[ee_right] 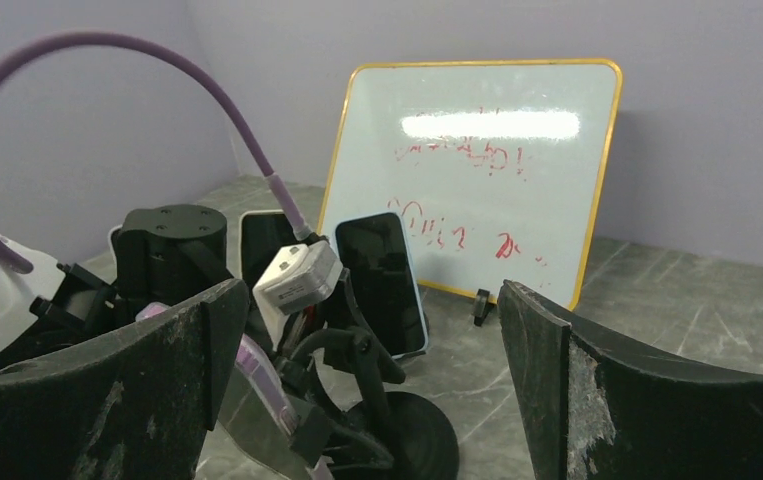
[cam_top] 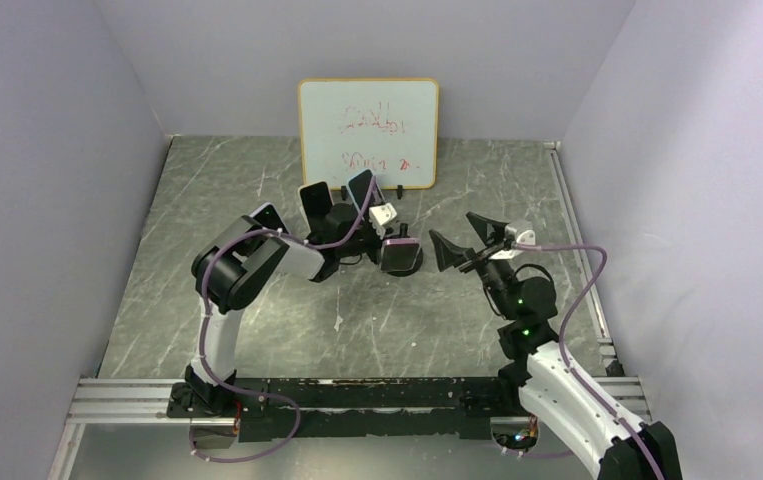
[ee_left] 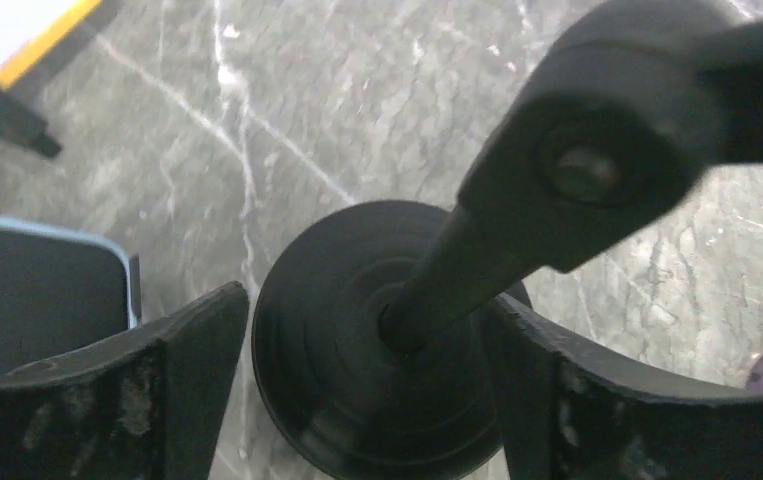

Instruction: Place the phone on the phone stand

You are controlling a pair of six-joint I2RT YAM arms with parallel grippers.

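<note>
Phone (ee_right: 382, 285) — dark screen, pale blue rim — stands nearly upright in front of the whiteboard (ee_right: 477, 180). It is not on the phone stand (ee_left: 357, 340) and neither arm holds it. What props it from behind is hidden, and a second dark slab (ee_right: 262, 245) beside it may be another phone. Left gripper (ee_left: 362, 305): fingers (ee_left: 187, 380) spread wide, one on each side of the stand's round base, gripping nothing. Whether they touch the base you cannot tell from the wrist view. Right gripper (ee_right: 372, 295): spread wide and empty, poised above the table (ee_right: 677, 300) to the right of the stand and facing the phone. Step in hand, as judged: letting go and backing away, with the purple-rimmed phone already on the stand. To do it well, keep the left fingers open and draw them back clear of the stand, since a push would likely tip the stand, and leave its head turned toward the free arm. Mind the left arm as you go — one of its fingers sits just beside the phone, and a careless swing could knock the phone over.
</note>
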